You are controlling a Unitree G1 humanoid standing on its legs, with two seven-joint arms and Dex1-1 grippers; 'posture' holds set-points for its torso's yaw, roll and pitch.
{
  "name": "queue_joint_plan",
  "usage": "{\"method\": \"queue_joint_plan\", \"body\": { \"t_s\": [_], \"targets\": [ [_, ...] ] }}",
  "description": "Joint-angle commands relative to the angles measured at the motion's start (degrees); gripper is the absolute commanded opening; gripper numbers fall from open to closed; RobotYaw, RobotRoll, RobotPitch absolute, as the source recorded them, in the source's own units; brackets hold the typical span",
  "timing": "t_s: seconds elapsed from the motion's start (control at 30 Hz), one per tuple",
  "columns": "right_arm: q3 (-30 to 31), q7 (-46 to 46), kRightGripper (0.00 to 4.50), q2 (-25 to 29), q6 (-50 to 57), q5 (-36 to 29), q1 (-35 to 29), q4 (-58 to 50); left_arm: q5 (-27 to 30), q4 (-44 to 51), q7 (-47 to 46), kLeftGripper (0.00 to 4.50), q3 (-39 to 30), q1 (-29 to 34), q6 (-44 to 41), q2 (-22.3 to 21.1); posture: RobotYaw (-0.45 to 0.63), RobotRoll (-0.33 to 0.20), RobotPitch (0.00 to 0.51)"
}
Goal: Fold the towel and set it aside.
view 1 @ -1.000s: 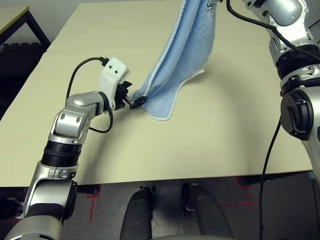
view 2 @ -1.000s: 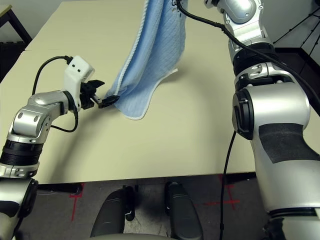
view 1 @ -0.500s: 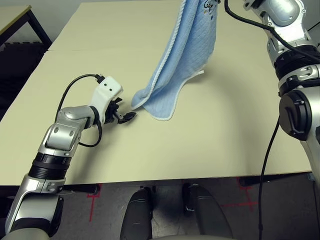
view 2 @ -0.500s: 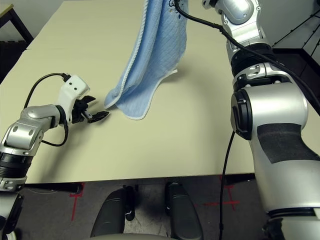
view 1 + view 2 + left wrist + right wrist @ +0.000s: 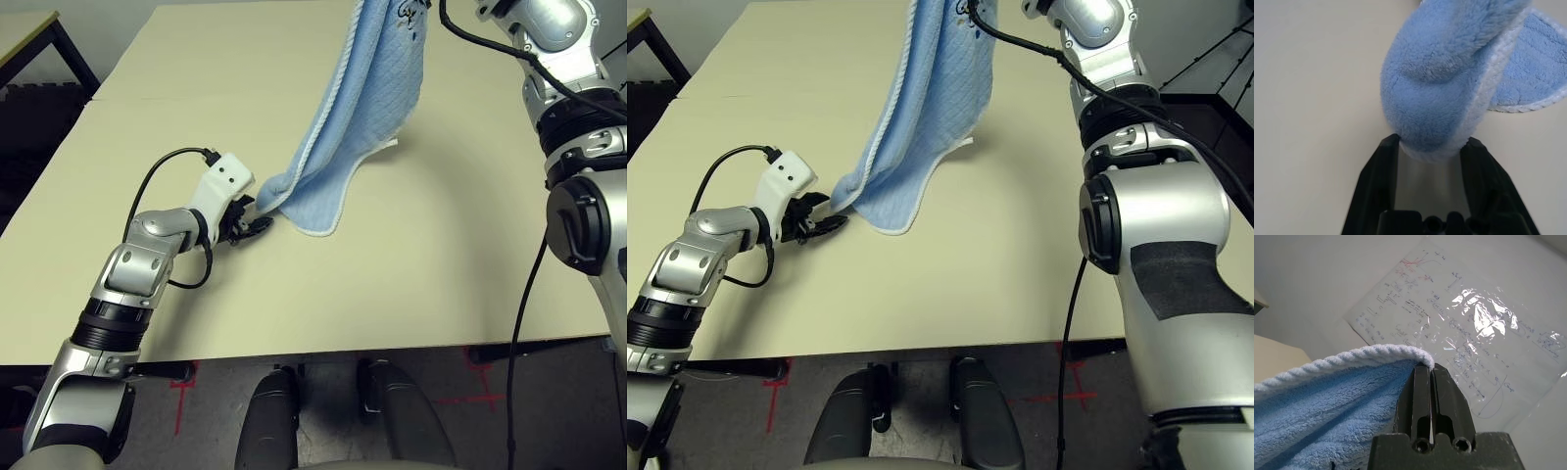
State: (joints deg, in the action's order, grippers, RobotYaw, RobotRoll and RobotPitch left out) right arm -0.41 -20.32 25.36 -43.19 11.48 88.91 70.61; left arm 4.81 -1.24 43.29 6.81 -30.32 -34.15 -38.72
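Note:
The light-blue towel (image 5: 367,108) with white edging hangs from above the table, and its lower end rests bunched on the tabletop (image 5: 441,255). A dark mark (image 5: 409,10) shows near its top. My right gripper (image 5: 1431,369) is up high, shut on the towel's (image 5: 1327,401) corded top edge. My left gripper (image 5: 257,225) lies low on the table at the towel's lowest corner. In the left wrist view its fingertips (image 5: 1390,144) are on both sides of the rounded fold of towel (image 5: 1444,88), not yet pinching its end.
A dark-framed stand (image 5: 39,39) sits off the table's far left corner. A black cable (image 5: 524,294) hangs beside my right arm. A sheet with handwriting (image 5: 1459,318) is on the wall behind my right gripper. Bare tabletop lies in front of the towel.
My left gripper, which had drawn back open to the left of the towel, has moved right again to the lowest corner and its fingers are closing in on the fold. The right arm holds still.

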Motion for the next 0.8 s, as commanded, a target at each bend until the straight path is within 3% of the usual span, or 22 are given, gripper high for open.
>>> {"method": "queue_joint_plan", "body": {
  "t_s": [0.03, 0.1, 0.33, 0.53, 0.7, 0.8],
  "targets": [
    [0.0, -0.4, 0.0, 0.3, -0.3, -0.7, -0.5, -0.4, -1.0, -1.2, -0.3, 0.8, 0.4, -0.2, 1.2, 0.1, 0.04, 0.0, 0.169],
    [0.0, -0.4, 0.0, 0.2, -0.3, -0.8, -0.6, -0.4, -1.2, -1.6, -0.4, 0.05, 0.3, -0.4, 1.6, 0.1, 0.04, 0.0, 0.168],
    [-0.5, -1.2, 0.0, 0.5, 0.9, -1.6, -2.5, -0.4, -0.9, -0.5, 0.1, 0.05, -1.8, -1.6, 1.1, -2.2, 0.05, 0.0, 0.181],
    [-4.5, -6.1, 0.0, 1.8, 4.8, -8.0, -12.1, -2.9, 1.4, 0.8, -1.4, 0.05, -9.6, -4.8, -1.9, -6.6, 0.06, 0.0, 0.214],
    [-9.1, -12.7, 0.0, 0.3, 11.6, -16.4, -18.6, -7.5, 3.0, 1.2, -3.5, 0.05, -13.5, -7.2, -4.0, -5.9, 0.05, 0.0, 0.232],
    [-15.2, -19.5, 0.0, -2.2, 28.0, -27.8, -22.5, -12.2, 4.9, 1.2, -7.9, 0.05, -16.1, -10.0, -4.5, -1.6, 0.05, 0.0, 0.236]
  ]
}}
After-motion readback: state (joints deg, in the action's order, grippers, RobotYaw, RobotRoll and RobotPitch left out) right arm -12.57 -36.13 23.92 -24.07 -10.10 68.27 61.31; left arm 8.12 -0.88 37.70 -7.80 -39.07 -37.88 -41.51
